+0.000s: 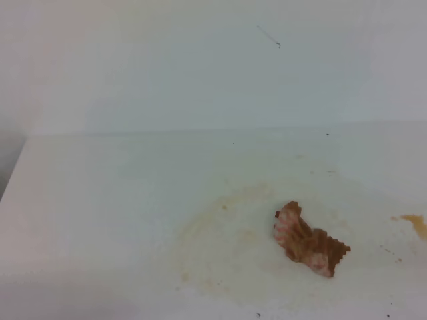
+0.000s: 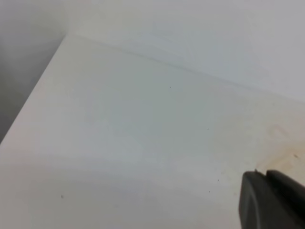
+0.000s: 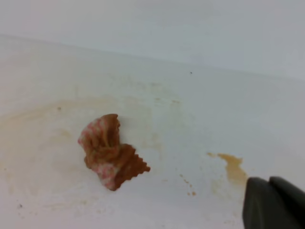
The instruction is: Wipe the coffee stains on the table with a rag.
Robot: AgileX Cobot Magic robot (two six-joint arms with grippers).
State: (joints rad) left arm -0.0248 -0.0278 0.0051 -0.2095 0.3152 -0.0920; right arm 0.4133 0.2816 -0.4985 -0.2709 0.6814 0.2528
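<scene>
Exterior high view: the rag [image 1: 308, 242], a crumpled pink-and-white wad soaked brown, lies loose on the white table [image 1: 113, 200], right of centre and toward the near edge. It rests inside the right part of the large, faint tan ring of the coffee stains [image 1: 223, 250]; a smaller, darker amber blotch [image 1: 415, 224] sits well apart at the far right. The rag's long axis runs diagonally, from its upper-left lobe down to the zigzag edge at lower right. No arm appears in this view.

Right wrist view: the right gripper [image 3: 272, 202] shows only as dark fingertips at the lower right corner, pressed together with nothing between them. The rag [image 3: 110, 151] lies to its left and slightly farther away, untouched; the small blotch [image 3: 232, 167] lies between the two, just beside the fingertips.

Left wrist view: the left gripper [image 2: 271, 200] likewise shows as a dark tip at the lower right; whether it is parted cannot be told. It faces mostly bare table, with only faint staining near it.

Judgement: the right arm is the nearer one; it must spread its jaws and travel left to take the rag across its short axis.
</scene>
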